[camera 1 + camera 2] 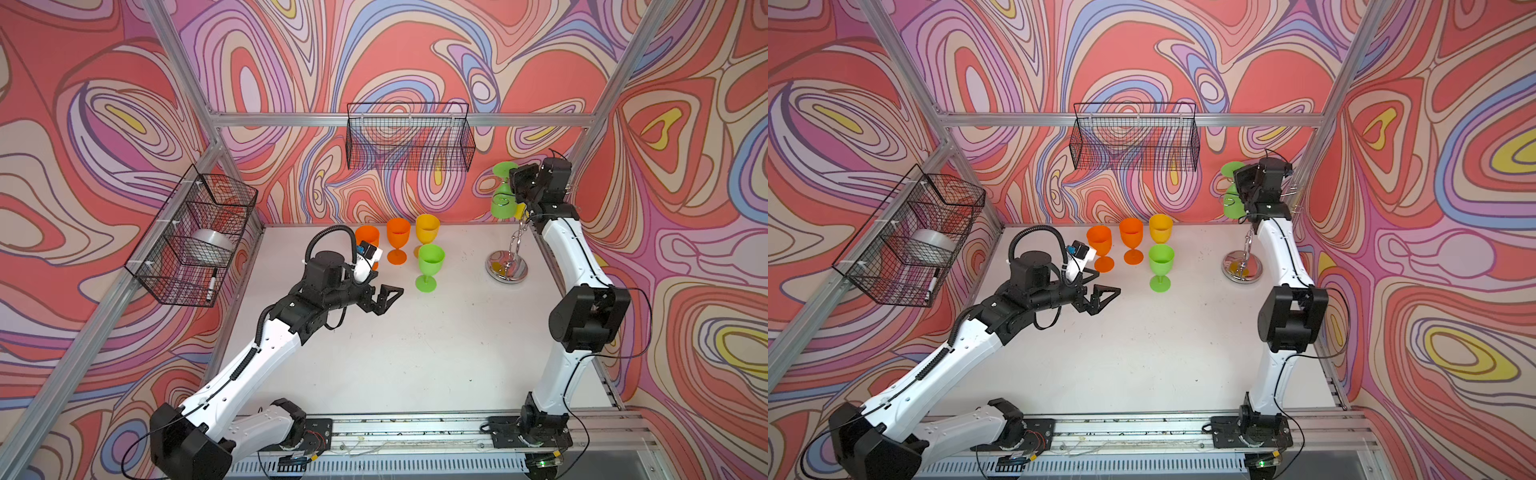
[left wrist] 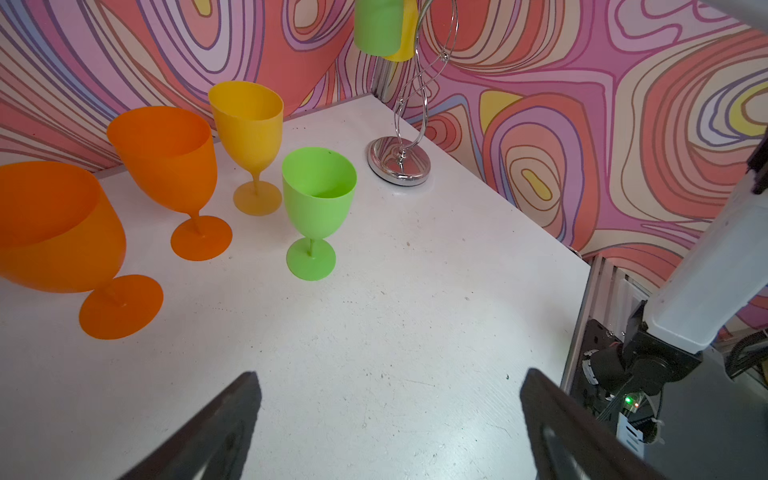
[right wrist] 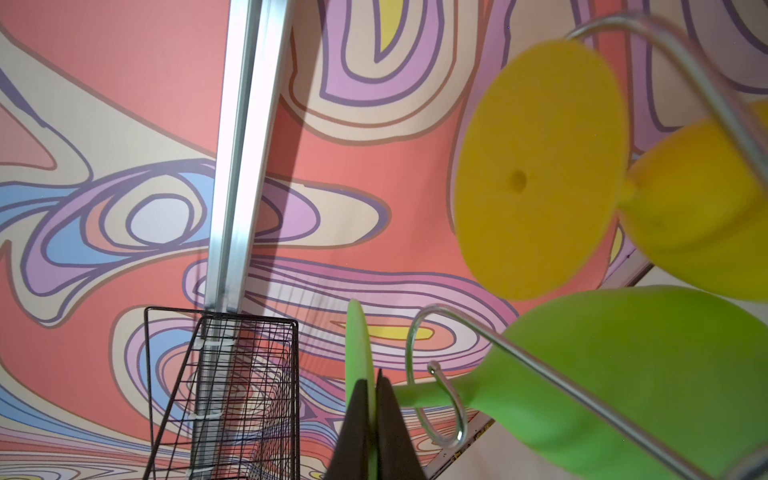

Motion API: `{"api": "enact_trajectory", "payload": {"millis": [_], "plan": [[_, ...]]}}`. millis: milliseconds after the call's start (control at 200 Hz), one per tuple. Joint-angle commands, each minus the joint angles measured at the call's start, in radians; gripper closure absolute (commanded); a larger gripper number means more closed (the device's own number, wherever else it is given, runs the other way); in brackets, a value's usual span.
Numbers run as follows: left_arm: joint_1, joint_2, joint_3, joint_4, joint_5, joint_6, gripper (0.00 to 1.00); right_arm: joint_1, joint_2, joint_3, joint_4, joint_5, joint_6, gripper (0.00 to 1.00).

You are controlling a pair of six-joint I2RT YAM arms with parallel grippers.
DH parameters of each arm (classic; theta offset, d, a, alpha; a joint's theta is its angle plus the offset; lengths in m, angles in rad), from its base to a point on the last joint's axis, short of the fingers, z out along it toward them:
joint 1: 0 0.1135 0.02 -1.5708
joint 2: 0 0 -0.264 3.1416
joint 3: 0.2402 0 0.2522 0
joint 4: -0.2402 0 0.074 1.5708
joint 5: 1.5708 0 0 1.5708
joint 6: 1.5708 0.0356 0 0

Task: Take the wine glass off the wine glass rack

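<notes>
The chrome wine glass rack point(image 1: 508, 269) point(image 1: 1241, 270) point(image 2: 400, 163) stands at the table's far right corner. A green wine glass point(image 1: 500, 208) point(image 1: 1230, 208) point(image 3: 623, 374) hangs upside down on it, its stem inside a wire loop point(image 3: 441, 401). My right gripper point(image 1: 514, 174) point(image 1: 1239, 176) point(image 3: 376, 384) is shut on the edge of this glass's round foot, up at the rack's top. A yellow glass point(image 3: 540, 174) hangs beside it. My left gripper point(image 1: 390, 296) point(image 1: 1106, 296) point(image 2: 388, 384) hovers open and empty over the table's middle left, short of the standing glasses.
Two orange glasses point(image 1: 368, 239) point(image 1: 398, 237), a yellow glass point(image 1: 428, 228) and a green glass point(image 1: 431, 259) stand upright at the back of the table. A black mesh basket point(image 1: 409, 137) hangs on the back wall. Another basket point(image 1: 195, 237) on the left holds a tape roll and a marker.
</notes>
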Motion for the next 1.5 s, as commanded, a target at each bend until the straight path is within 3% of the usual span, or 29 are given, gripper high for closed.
{"api": "enact_trajectory", "payload": {"millis": [0,356,992,1497], "plan": [[-0.004,0.007,0.003,0.012,0.0,0.012,0.02,0.019,-0.014,0.034,-0.029,0.047,-0.024,1.0],[-0.003,0.008,0.007,0.009,0.001,0.011,0.02,0.05,-0.024,0.082,-0.128,0.107,-0.002,1.0],[0.004,0.011,0.007,0.008,-0.004,0.01,0.02,0.052,0.025,0.13,-0.101,0.264,0.066,1.0],[0.013,0.012,0.008,0.012,0.006,0.004,0.02,0.051,-0.171,-0.164,-0.01,0.22,0.067,1.0]]}}
